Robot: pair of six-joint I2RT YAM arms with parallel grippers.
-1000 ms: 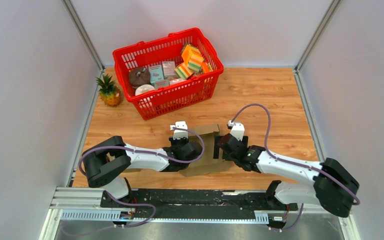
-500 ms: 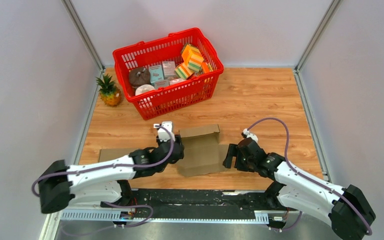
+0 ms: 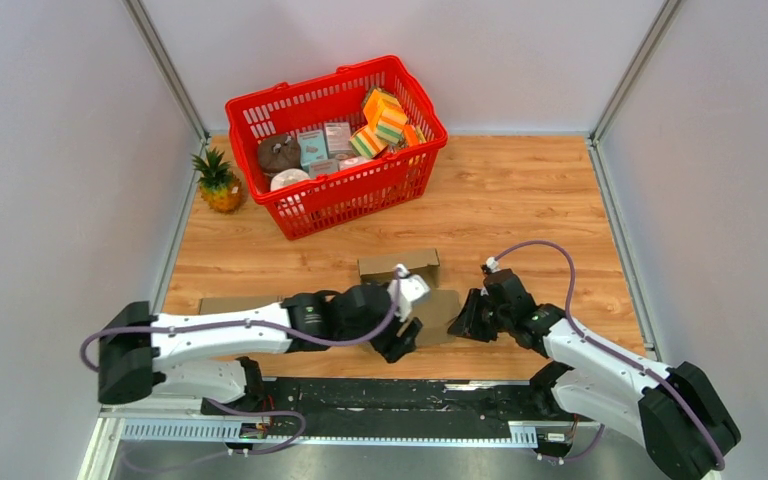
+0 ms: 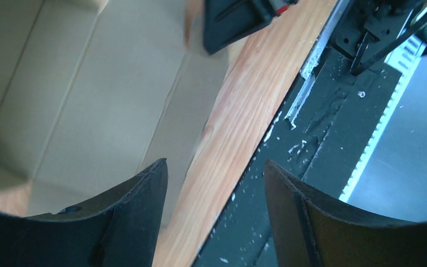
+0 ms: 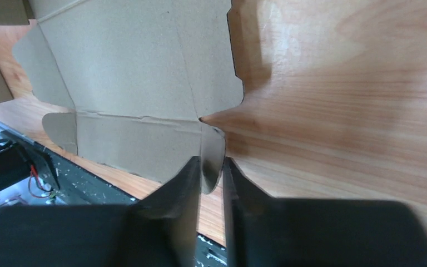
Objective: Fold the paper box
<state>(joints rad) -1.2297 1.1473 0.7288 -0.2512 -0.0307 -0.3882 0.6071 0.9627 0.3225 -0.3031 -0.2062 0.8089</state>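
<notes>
On the left, a spare cardboard sheet (image 3: 228, 303) lies flat on the table (image 3: 520, 190) beside my left arm, just as it did half a second ago. My left gripper (image 3: 407, 338) has swung across from the box's left edge to its near edge. Its jaws stand wide apart with nothing between them, over the table's front lip. The paper box (image 3: 438, 305) lies mostly flat near the front of the table, roughly where it was, with its back panel (image 3: 398, 266) raised. On the right, my right gripper (image 5: 210, 162) was spread beside the box a moment ago. It is now pinched on the small tab (image 5: 212, 146) at the box's near right corner.
</notes>
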